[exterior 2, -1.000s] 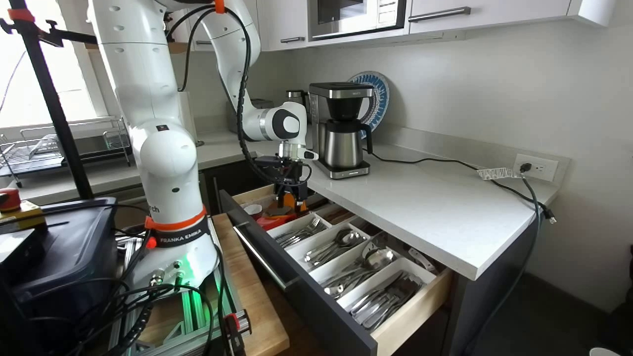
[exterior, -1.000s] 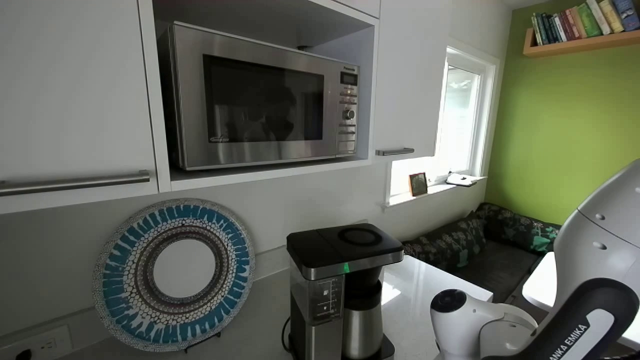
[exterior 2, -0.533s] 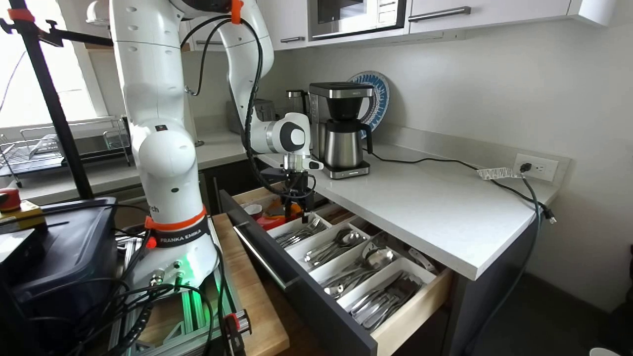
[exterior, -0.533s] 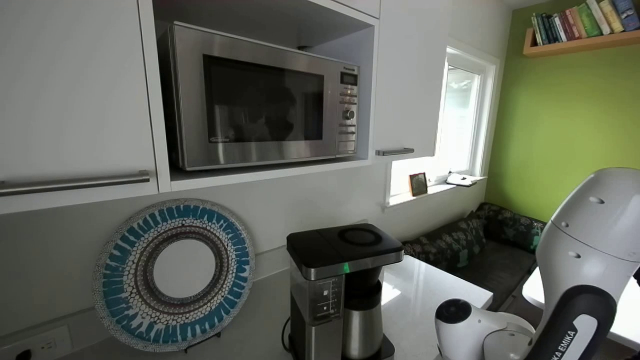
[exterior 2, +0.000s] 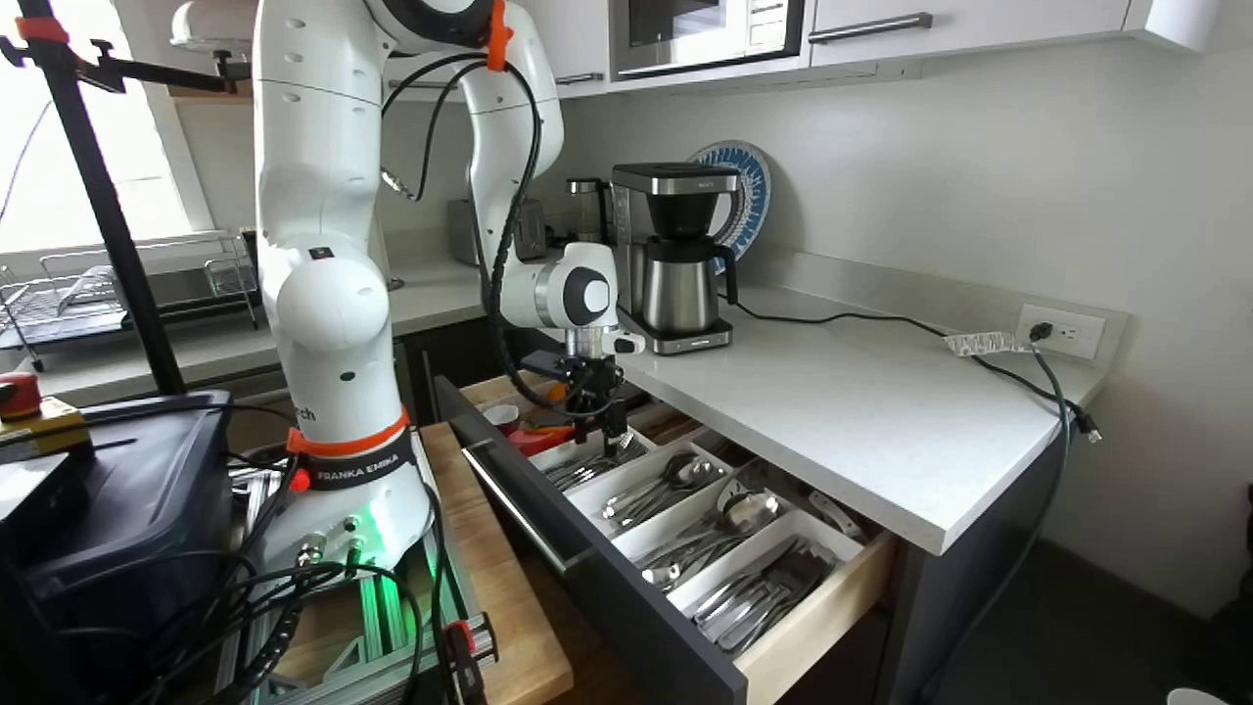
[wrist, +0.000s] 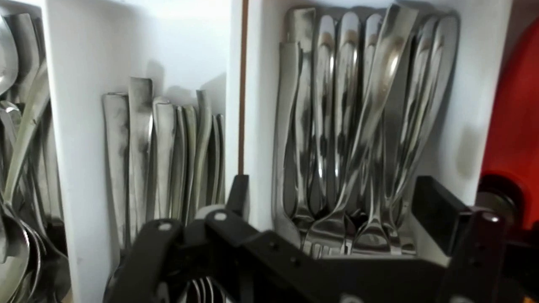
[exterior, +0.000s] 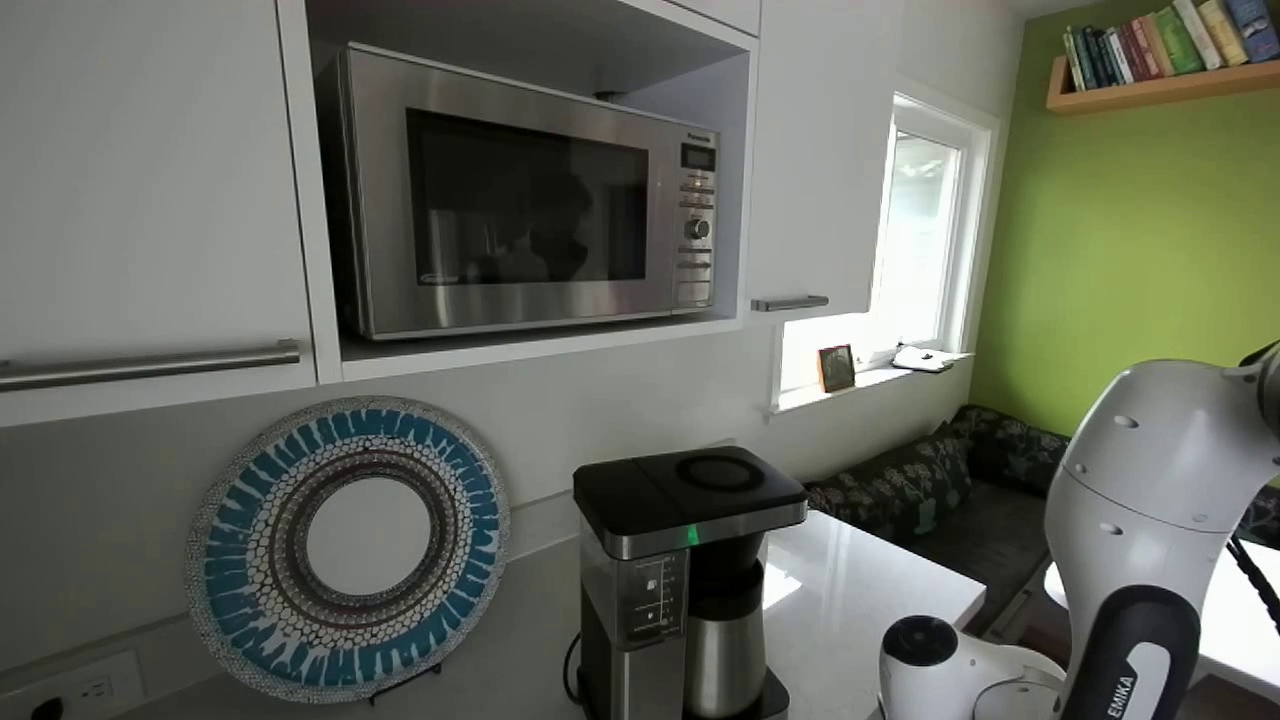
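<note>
My gripper (wrist: 339,200) is open and empty in the wrist view, its two dark fingers spread wide. It hangs over a white tray compartment (wrist: 471,84) of silver forks (wrist: 330,229), most with handles pointing to the top of the view. The left finger (wrist: 239,191) is over the divider; the right finger (wrist: 438,210) is near the opposite wall. Whether they touch is unclear. In an exterior view the gripper (exterior 2: 600,446) is low in the open drawer (exterior 2: 519,504), above the forks. A neighbouring compartment holds more cutlery (wrist: 164,160), and spoons (wrist: 12,256) lie further left.
A red object (wrist: 513,126) lies beside the fork compartment. A coffee maker with a steel carafe (exterior 2: 680,294) stands on the white counter (exterior 2: 832,392), whose edge overhangs the drawer's back. A patterned plate (exterior: 350,540) leans on the wall. A microwave (exterior: 530,200) sits above.
In an exterior view the arm has moved right and down, taking the gripper from above the orange and red things to over the forks. The drawer and cutlery look unmoved.
</note>
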Robot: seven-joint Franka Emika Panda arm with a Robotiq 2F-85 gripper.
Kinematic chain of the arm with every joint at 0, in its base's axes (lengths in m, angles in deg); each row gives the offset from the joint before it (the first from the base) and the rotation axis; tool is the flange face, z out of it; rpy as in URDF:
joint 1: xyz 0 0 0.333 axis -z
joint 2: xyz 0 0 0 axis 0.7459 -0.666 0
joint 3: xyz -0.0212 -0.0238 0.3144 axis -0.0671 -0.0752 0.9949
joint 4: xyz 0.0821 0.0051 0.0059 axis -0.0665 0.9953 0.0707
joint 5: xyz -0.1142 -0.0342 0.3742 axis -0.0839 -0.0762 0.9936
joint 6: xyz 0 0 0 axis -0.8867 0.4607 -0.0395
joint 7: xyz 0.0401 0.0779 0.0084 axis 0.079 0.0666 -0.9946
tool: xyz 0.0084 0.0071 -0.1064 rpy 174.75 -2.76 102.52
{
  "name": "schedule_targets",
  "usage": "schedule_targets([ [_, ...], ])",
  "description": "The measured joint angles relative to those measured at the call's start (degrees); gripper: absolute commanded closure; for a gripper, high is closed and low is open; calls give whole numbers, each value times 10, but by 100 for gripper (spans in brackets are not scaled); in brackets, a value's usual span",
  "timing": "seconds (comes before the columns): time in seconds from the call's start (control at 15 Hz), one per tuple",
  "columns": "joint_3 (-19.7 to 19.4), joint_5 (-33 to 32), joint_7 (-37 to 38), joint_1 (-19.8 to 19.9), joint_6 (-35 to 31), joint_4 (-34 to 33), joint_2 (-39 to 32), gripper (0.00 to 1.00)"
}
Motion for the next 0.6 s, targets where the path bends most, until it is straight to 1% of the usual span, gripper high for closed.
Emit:
schedule_targets([
  [0.07, -4, -10, 12, 0, -12, 0, -5, 42],
  [0.2, -11, -25, 32, 0, -37, 0, -14, 56],
  [0.27, -14, -31, 40, -1, -48, 0, -19, 45],
  [0.33, -17, -37, 46, -1, -57, 0, -23, 28],
  [0.4, -21, -42, 52, -2, -64, 0, -27, 21],
  [0.47, -26, -49, 58, -4, -71, 0, -31, 27],
  [0.53, -30, -55, 65, -6, -79, -1, -35, 23],
  [0.6, -35, -62, 71, -9, -86, -1, -38, 21],
])
